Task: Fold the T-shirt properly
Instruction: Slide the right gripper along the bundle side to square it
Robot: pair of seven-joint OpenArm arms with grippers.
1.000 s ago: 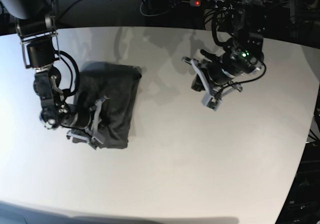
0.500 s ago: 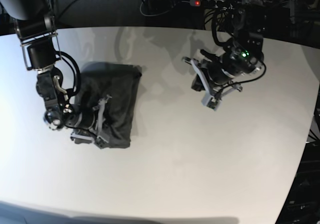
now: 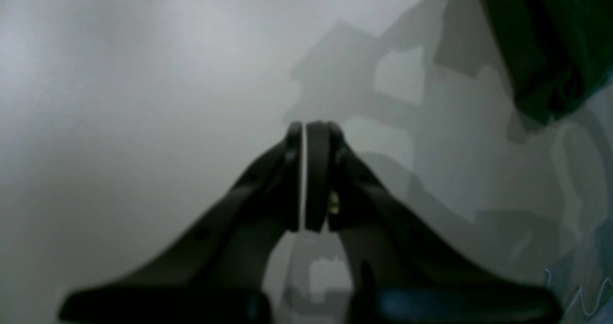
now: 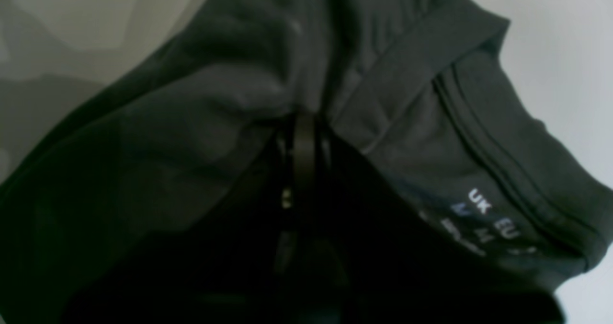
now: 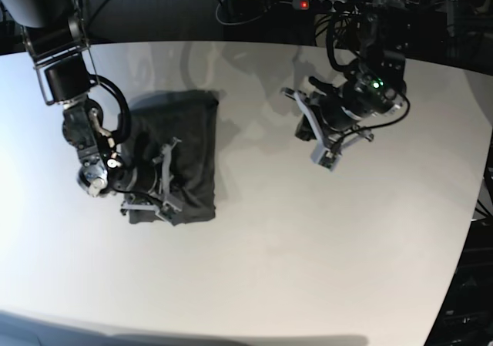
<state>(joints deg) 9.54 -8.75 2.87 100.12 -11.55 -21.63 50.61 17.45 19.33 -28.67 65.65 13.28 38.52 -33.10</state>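
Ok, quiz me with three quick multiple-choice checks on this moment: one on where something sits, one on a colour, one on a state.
1. Where is the T-shirt in the base view?
A. left part of the table
B. right edge
C. on the floor

2. What colour is it?
A. white
B. dark grey
C. red

3. How is the left tool?
A. wide open
B. holding cloth
C. shut, holding nothing

Answers: 1 A, it lies under the right tool at the left; 2 B, both views show dark grey fabric; 3 C, its fingers meet over bare table.
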